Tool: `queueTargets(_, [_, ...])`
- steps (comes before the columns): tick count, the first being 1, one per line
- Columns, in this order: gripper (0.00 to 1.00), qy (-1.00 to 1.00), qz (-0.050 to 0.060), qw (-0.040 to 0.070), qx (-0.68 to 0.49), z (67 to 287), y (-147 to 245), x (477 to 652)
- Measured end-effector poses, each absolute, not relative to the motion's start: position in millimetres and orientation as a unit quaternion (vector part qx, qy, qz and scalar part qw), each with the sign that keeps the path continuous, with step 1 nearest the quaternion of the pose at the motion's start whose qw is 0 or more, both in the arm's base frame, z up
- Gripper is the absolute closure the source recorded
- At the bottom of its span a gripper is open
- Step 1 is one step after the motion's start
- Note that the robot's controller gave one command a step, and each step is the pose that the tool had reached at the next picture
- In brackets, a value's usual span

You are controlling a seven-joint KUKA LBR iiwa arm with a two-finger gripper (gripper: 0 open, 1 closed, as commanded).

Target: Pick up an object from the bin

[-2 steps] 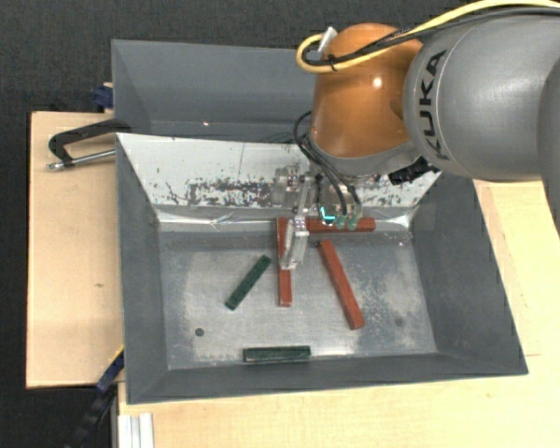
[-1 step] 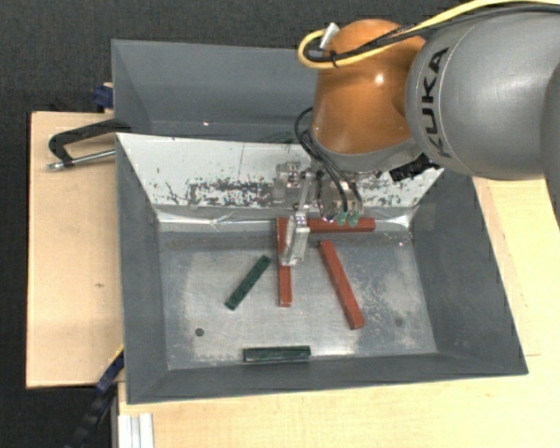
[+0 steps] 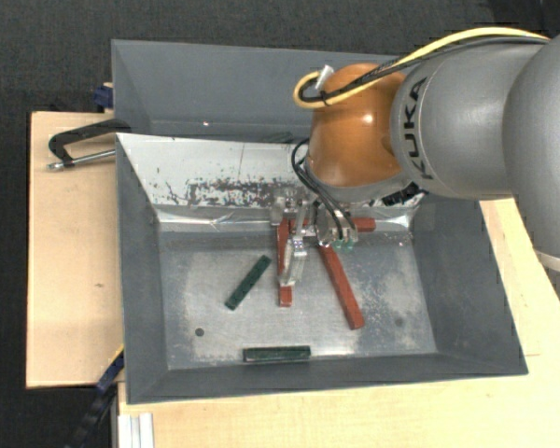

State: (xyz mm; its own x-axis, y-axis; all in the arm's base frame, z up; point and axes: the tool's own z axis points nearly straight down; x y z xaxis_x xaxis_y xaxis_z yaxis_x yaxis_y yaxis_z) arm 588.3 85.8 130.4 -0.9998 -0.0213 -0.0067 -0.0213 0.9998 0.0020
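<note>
A grey metal bin with sloping walls and a scuffed, speckled floor is seen from above and slightly to one side. Near the middle of the floor, a little toward the far wall, the gripper is lowered close to the bottom. Its two fingers stand apart, and nothing can be seen clamped between them. The finger on the view's left lies over a red stick, thin and straight. The stick's long axis runs almost straight from the far wall toward the near wall, its near end pointing at the viewer's edge of the bin and its far end hidden under the gripper. Just beside the other finger starts a second red stick, of about the same length. It slants away toward the near wall and the view's right, so the two sticks spread apart like an open V with the gripper at its tip. Above the gripper sits the rounded orange cover of the wrist, with a yellow cable looping over it, and behind that the thick grey arm reaches in from the view's right. Further out, to the view's left of the first stick, a dark green stick lies on a slant. Well apart from it, a dark green bar lies flat along the foot of the near wall.
</note>
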Motion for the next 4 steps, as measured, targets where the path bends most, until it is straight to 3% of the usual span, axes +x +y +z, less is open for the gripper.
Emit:
queueTargets(1, [0.0, 0.999, 0.001, 0.001, 0.044, 78, 102, 592.4])
queueTargets(2, [1.0, 0.999, 0.001, 0.002, 0.037, 80, 142, 586.9])
queueTargets(3, [1.0, 0.999, 0.001, 0.002, 0.037, 80, 141, 586.9])
queueTargets(4, [1.0, 0.998, 0.001, 0.002, 0.063, 182, 129, 587.5])
